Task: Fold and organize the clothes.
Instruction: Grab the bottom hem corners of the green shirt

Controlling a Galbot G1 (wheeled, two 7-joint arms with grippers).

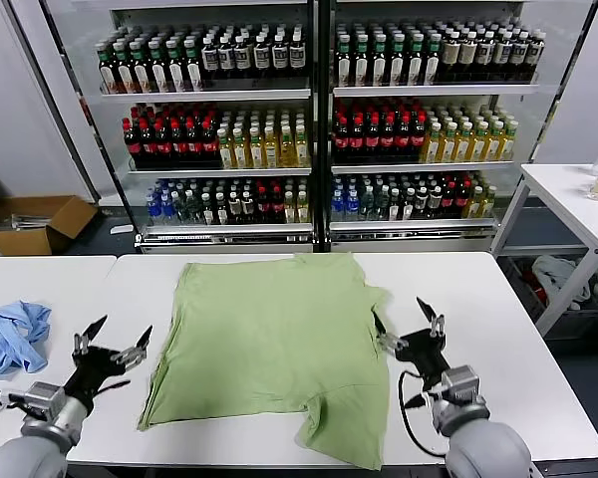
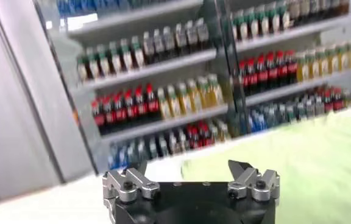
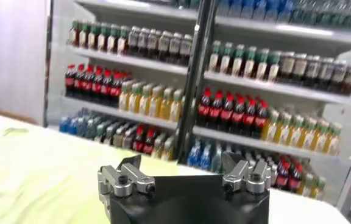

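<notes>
A: Green cotton, pale — the shirt (image 1: 274, 349) lies spread across the centre of the white table (image 1: 498, 329), plain side up. No collar, buttons or print visible from the head view, so I take it as lying front-down, though that is a guess.

B: Any folds?

A: None deliberate. Body flat, mostly smooth. One sleeve sticks out at centre right, the other runs along the left edge. At lower centre the hem is notched and bunched, with one corner hanging toward the near table edge at the bottom of the frame.

B: Grippers?

A: Left gripper (image 1: 113, 345) at lower left, over bare table just beside the shirt's left edge, jaws spread wide, holding nothing. Right gripper (image 1: 409, 326) at lower right, close to the right sleeve, jaws likewise wide and empty. Cannot tell whether a fingertip touches the cloth.

B: Other items?

A: Sky-blue garment (image 1: 12, 339) crumpled at far left, well apart from the shirt. Drinks cooler (image 1: 314, 119) full of bottles across the top.

B: Progress?

A: Very early, by my reading. Shirt is laid out; every fold is still to do, as is tidying it away. That bunched hem likely wants flattening first.
</notes>
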